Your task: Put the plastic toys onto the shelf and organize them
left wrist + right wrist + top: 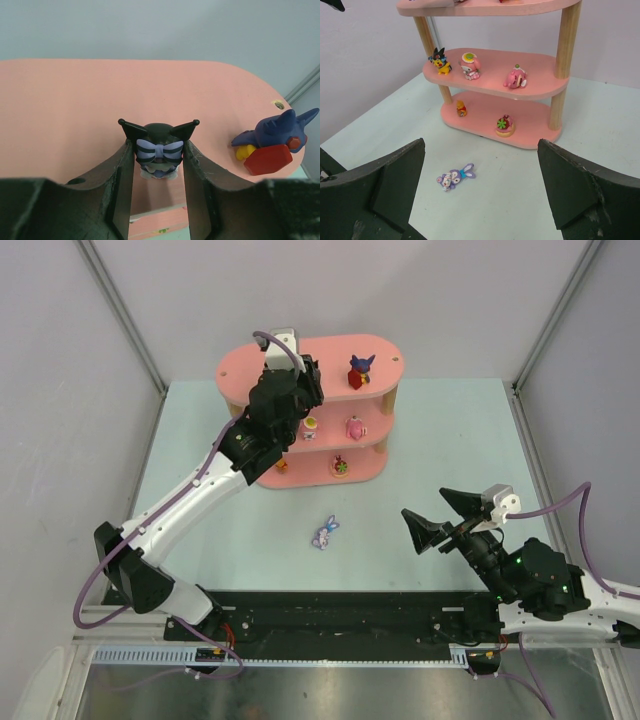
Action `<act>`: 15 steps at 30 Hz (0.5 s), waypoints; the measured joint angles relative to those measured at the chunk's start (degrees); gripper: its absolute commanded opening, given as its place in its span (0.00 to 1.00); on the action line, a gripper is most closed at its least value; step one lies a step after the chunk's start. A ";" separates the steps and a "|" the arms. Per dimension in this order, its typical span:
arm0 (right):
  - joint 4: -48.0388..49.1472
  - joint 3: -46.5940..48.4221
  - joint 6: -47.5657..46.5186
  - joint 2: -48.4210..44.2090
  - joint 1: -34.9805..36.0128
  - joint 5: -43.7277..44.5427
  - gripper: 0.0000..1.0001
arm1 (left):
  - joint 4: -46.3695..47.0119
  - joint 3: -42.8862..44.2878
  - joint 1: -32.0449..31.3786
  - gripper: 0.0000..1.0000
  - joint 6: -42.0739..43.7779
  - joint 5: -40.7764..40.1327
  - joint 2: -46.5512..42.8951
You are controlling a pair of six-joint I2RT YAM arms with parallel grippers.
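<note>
The pink three-tier shelf (330,350) stands at the back of the table. My left gripper (159,150) is over the left half of its top board (75,100), shut on a black-eared toy with a striped bow (159,150). I cannot tell whether that toy touches the board. A blue and red toy (272,142) lies on the board's right end (360,370). A purple rabbit toy (325,532) lies on its side on the table in front of the shelf. My right gripper (424,502) is open to the rabbit's right, with the rabbit (455,176) low between its fingers and well ahead.
The middle board (535,90) holds a yellow toy (439,61), a white-pink one (470,66) and a pink one (515,78). The bottom board has an orange toy (461,108) and a pink one with a green flower (504,125). Grey walls enclose the table.
</note>
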 measured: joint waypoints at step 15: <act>-0.02 0.00 0.00 0.02 -0.02 0.02 1.00 | 0.96 -1.95 0.00 0.57 1.44 0.24 -0.44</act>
